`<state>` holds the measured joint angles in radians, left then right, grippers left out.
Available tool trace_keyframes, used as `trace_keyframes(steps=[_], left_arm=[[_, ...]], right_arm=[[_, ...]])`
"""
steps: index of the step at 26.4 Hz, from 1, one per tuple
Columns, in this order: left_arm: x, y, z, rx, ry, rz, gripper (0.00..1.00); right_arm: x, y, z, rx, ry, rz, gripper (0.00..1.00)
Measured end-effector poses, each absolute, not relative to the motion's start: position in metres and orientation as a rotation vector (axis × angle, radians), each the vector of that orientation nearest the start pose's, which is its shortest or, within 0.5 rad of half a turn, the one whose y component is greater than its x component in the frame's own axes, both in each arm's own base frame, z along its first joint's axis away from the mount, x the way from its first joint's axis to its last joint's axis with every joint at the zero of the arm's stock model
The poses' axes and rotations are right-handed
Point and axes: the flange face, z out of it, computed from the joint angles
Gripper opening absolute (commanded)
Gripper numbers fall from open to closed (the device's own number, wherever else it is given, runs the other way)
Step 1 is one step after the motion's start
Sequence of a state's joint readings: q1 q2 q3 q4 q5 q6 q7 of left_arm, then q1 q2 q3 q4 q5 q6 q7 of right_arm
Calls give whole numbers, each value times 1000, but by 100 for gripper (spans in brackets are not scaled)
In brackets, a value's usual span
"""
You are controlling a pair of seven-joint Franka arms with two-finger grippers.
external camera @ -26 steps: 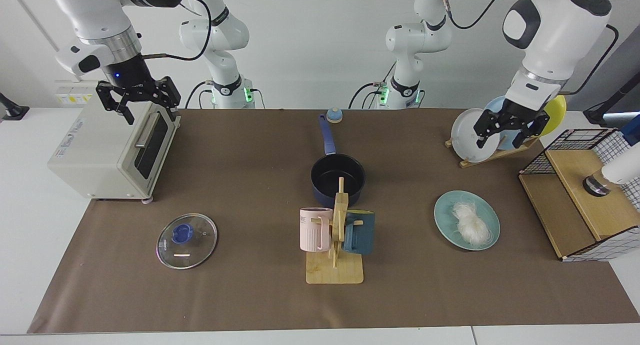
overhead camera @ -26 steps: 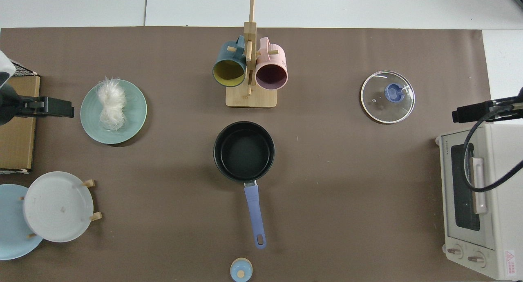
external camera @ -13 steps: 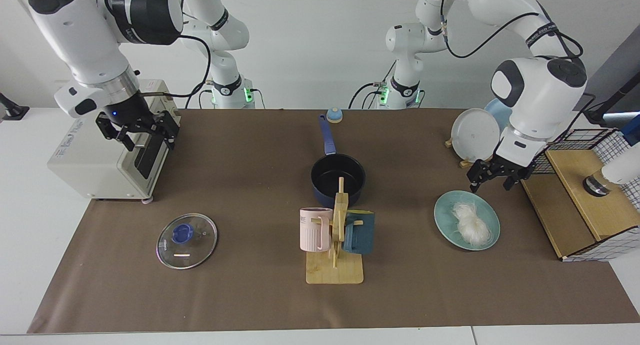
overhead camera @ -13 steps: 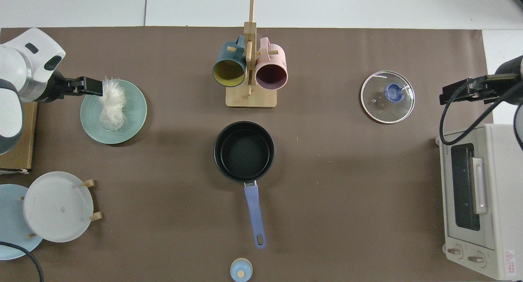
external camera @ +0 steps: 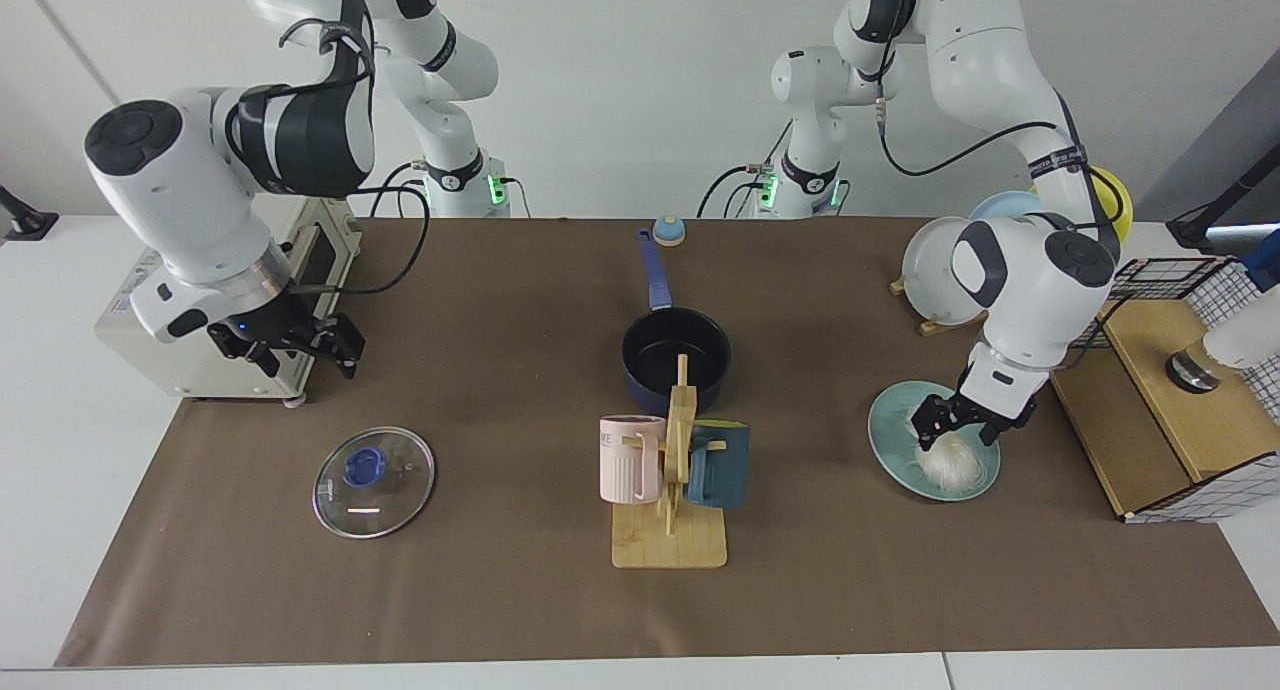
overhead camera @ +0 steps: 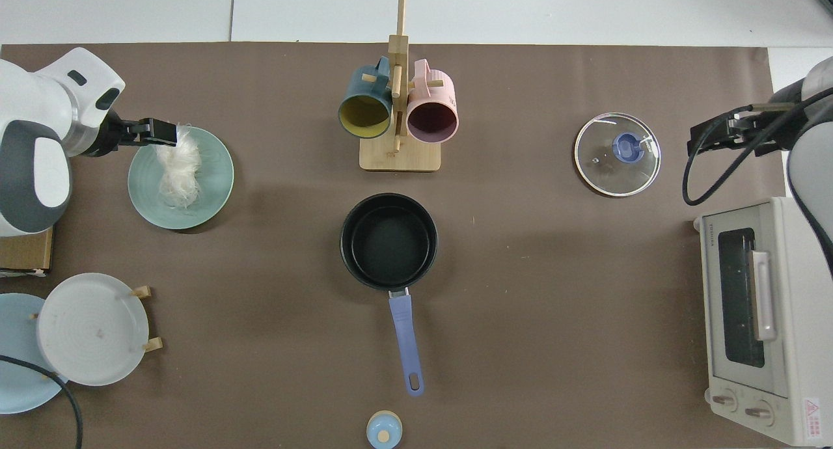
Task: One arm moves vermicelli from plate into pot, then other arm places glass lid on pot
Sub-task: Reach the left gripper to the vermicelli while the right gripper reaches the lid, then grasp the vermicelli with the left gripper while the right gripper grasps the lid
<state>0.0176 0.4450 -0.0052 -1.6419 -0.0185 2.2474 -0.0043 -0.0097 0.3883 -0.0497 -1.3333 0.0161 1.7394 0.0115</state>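
The pot point(external camera: 675, 358) sat empty while the open left gripper point(external camera: 958, 432) had dropped toward the plate's point(external camera: 893, 456) vermicelli point(external camera: 950, 459); right gripper point(external camera: 300, 345) open, lower.

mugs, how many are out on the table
2, both hung on the wooden rack in front of the pot: a pink mug and a dark teal mug, one on each side of its post. None seem hidden.

bare mat point(overhead camera: 273, 208) between plate point(overhead camera: 215, 202) and pot point(overhead camera: 388, 241)
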Motion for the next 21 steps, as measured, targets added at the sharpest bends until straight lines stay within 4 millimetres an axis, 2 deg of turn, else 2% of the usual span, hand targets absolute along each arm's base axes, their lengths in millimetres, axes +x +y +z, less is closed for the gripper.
trace_keyframes(steps=[12,13,14,15,16,17,21], left_arm=[[691,16,329,-3148,-72,-178,100],[691,17,325,-3148,-74,-169,95],[691,17,321,-3149,-77,-161,75],[691,17,318,-3149,-85,-157,46],[691,17,316,-3149,-100,-155,26],[691,16,315,-3149,-121,-156,0],[692,16,315,-3148,-212,-153,0]], right_arm=[[709,-28,447,-3144,102,-95,100],[712,-28,442,-3144,101,-105,100],[714,-28,435,-3144,101,-112,100],[716,-28,427,-3145,101,-113,100],[716,-28,418,-3145,102,-112,100],[717,-28,409,-3145,102,-112,100],[713,-28,377,-3146,102,-91,100]])
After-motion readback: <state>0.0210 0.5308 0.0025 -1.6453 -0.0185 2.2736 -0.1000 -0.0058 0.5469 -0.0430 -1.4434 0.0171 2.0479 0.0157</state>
